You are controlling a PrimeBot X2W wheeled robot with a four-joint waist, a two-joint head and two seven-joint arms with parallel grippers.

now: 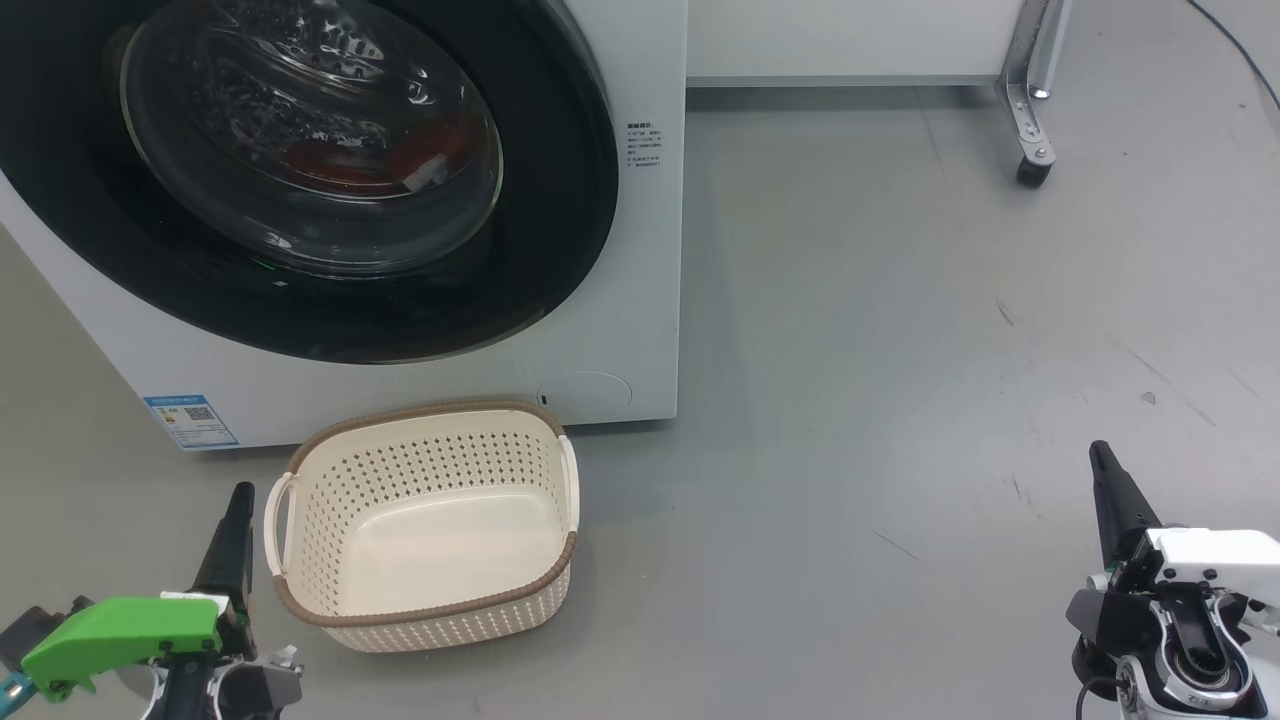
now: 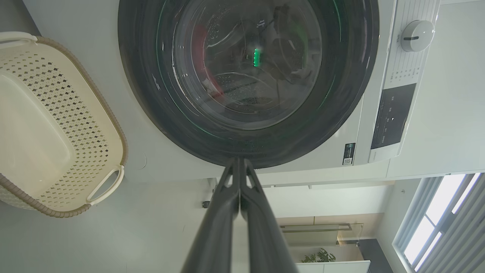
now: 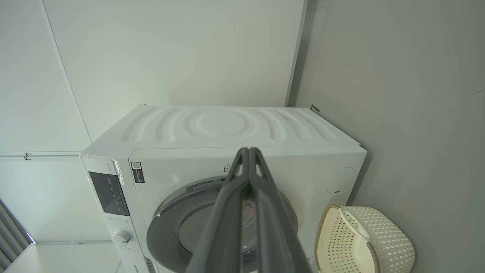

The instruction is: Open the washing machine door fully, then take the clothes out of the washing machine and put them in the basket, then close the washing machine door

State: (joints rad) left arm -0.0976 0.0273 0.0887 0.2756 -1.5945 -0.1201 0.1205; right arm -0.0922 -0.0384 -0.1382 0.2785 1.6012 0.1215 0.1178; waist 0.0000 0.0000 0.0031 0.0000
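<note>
1. Jaws on both arms were pressed together with nothing between them. The left jaws' dark fingers (image 2: 225, 212) met along their length in the left wrist view, and the right jaws' fingers (image 3: 229, 216) did likewise in the right wrist view.
2. Left jaws sat low at the left of the head view, pointing up. Their tip was just beside the basket's (image 1: 430, 465) left handle and apart from it, and a green cover (image 1: 120, 625) lay on the wrist behind them.
3. Right jaws sat low at the right of that view, over the grey floor (image 1: 900, 350), well apart from the basket and the washer (image 1: 645, 300).
4. Basket stood upright on the floor with its cream bottom showing, just in front of the washer's lower right front. Whether the two touched could not be told.
5. Door (image 1: 560, 200) was shut against the washer's front, its black rim ringing the glass bowl.
6. Clothes (image 1: 350, 160) lay inside the drum, showing red through the glass, low in the bowl.
7. Blue label (image 1: 190, 420) was stuck at the washer's lower left front. A white knob (image 2: 416, 36) and a dark panel (image 2: 392, 113) sat on its control strip.
8. Wheeled metal leg (image 1: 1030, 120) stood on the floor at the upper right of the head view, well apart from the washer.
</note>
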